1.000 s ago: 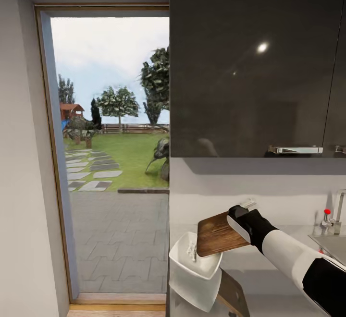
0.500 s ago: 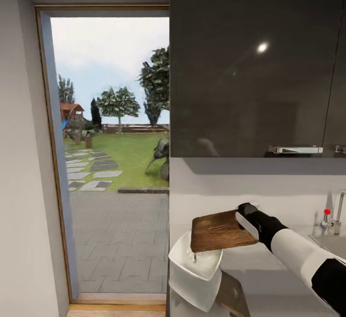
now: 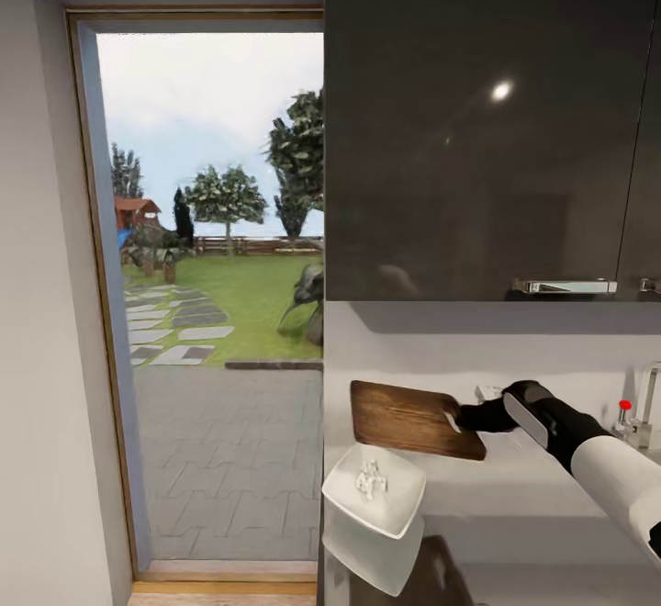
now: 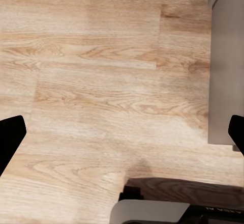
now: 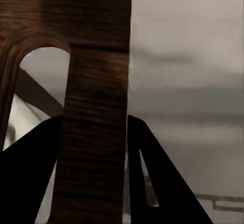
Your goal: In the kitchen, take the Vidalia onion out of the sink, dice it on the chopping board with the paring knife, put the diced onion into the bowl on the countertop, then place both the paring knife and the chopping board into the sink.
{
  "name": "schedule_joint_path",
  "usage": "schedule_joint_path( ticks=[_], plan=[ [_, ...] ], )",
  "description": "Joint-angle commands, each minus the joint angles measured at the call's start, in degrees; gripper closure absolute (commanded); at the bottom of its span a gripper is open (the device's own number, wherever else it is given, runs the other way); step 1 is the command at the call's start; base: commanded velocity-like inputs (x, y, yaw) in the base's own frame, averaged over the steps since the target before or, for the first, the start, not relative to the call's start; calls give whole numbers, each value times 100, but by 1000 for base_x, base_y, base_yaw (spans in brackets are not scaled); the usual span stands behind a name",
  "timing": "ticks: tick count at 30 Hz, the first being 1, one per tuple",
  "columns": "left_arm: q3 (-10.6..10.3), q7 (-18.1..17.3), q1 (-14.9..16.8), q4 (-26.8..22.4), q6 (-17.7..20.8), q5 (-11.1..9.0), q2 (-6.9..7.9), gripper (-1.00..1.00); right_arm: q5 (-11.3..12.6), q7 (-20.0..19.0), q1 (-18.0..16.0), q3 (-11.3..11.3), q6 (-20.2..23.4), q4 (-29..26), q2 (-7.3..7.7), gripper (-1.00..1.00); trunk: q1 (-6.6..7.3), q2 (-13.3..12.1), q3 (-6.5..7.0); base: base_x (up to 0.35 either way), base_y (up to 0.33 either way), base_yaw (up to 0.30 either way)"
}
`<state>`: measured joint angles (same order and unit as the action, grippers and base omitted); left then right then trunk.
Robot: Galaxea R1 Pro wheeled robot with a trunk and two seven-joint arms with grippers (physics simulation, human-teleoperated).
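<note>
White dice (image 3: 371,477) sit in the bowl (image 3: 341,494), lower centre; right gripper (image 3: 456,419) pinching the board (image 3: 404,417); left jaws spread; next, the sink.

brown chopping board (image 3: 408,420) held level above countertop (image 3: 514,496), diced onion (image 3: 371,477) in white bowl (image 3: 372,493)

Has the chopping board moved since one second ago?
Yes. The chopping board, held by the right gripper, went from tilted over the bowl to level, nearer the wall.
</note>
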<state>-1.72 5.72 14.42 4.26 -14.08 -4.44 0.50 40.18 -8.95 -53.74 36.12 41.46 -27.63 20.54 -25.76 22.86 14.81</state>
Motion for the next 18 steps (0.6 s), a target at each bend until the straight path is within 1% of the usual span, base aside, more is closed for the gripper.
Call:
schedule_joint_path(
  ticks=[1,4,5,6,8,11,15,16,18],
  plan=[
    [-21,-8,8,27,-42,-46,-3,-100,-35,-147,-5,19,-61,13,17,100,-3,5,-3,0,0,0],
    [-16,-20,8,28,-50,-48,4,-100,-43,-437,-5,22,-474,96,59,100,-3,5,-3,0,0,0],
    [-15,-21,8,27,-52,-48,6,-100,-43,-476,-5,23,-566,122,70,100,-3,5,-3,0,0,0],
    [-14,-26,8,25,-60,-48,8,-100,-43,-565,-5,25,-823,196,84,100,-3,5,-3,0,0,0],
    [-13,-32,8,28,-78,-48,7,-100,-37,-626,-5,24,-1012,200,111,100,-3,5,-3,0,0,0],
    [-13,-35,8,30,-90,-48,8,-100,-43,-641,-5,26,-1100,198,122,100,-3,5,-3,0,0,0],
    [-12,-36,8,31,-94,-48,3,-100,-101,-560,-5,30,-1152,203,122,100,-3,5,-3,0,0,0],
    [-12,-36,8,31,-94,-48,3,-100,-146,-512,-5,35,-1161,204,117,100,-3,5,-3,0,0,0],
    [-12,-36,8,31,-94,-48,0,-100,-311,-389,-5,41,-1171,205,105,100,-3,5,-3,-40,0,0]
  ],
)
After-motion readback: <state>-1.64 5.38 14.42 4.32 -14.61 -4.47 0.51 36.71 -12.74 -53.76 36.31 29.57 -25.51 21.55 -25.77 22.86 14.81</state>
